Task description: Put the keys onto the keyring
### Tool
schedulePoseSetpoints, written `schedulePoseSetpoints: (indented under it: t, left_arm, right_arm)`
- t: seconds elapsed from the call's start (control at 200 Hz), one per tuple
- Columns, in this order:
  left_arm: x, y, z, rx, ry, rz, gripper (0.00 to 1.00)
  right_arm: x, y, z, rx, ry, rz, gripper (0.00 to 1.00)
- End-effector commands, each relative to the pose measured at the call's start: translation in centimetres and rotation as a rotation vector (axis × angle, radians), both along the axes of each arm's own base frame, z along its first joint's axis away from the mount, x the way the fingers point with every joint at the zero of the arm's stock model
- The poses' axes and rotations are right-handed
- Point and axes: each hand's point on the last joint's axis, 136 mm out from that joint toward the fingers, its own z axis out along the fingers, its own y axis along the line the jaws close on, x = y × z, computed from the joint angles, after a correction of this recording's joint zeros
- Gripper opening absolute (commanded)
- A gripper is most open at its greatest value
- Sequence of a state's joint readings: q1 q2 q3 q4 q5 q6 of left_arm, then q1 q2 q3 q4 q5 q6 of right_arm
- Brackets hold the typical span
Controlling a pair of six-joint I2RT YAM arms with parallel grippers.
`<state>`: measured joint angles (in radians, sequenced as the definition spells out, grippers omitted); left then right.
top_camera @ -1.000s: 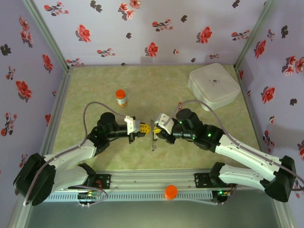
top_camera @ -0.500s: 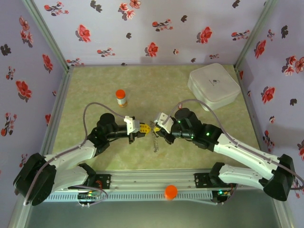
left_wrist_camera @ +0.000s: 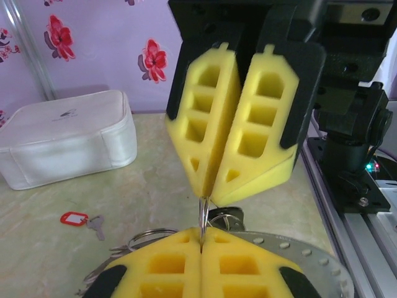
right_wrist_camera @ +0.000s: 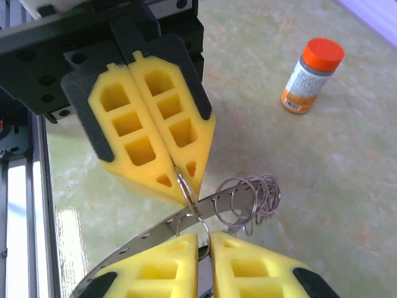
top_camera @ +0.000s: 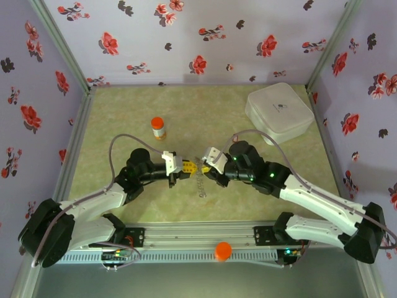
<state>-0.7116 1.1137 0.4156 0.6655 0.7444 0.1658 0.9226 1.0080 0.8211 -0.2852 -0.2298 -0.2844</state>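
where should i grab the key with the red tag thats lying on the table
Probably by the red tag, the widest part of the key. It lies flat on the table, so come straight down from above, fingers across the tag.

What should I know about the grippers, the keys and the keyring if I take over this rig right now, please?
Left gripper: jaws shut on a thin wire ring of the keyring, which is held between the two arms.
Right gripper: jaws set about the same wire with a slight gap; whether it grips is unclear.
Keys: the red-tagged key lies loose on the table, apart from the keyring. The other key hangs at the ring between the grippers.
Done: keyring picked up.
Left: the red-tagged key remains to be fetched and threaded.
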Motion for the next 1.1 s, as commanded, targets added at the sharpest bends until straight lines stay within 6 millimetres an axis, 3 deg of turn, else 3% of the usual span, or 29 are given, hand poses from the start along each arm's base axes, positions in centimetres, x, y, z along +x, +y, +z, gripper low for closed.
schedulePoseSetpoints:
  t: [0.0, 0.505, 0.795, 1.095]
  left_arm:
    - [-0.4, -0.1, 1.7, -0.056, -0.051, -0.023, 0.0]
    - [-0.7, -0.2, 1.6, -0.054, -0.039, -0.041, 0.0]
    - [-0.7, -0.2, 1.6, -0.055, -0.041, -0.046, 0.0]
    - [-0.6, -0.3, 1.3, -0.04, -0.034, -0.042, 0.0]
  right_arm:
    - [-0.4, -0.2, 0.8, 0.022, -0.064, 0.041, 0.18]
    - [-0.2, 1.7, 1.5, 0.065, -0.079, 0.104, 0.2]
    - [1.3, 1.0, 0.9, 0.001, -0.117, 0.035, 0.23]
    - [0.5, 0.9, 0.9, -0.005, -0.096, 0.068, 0.21]
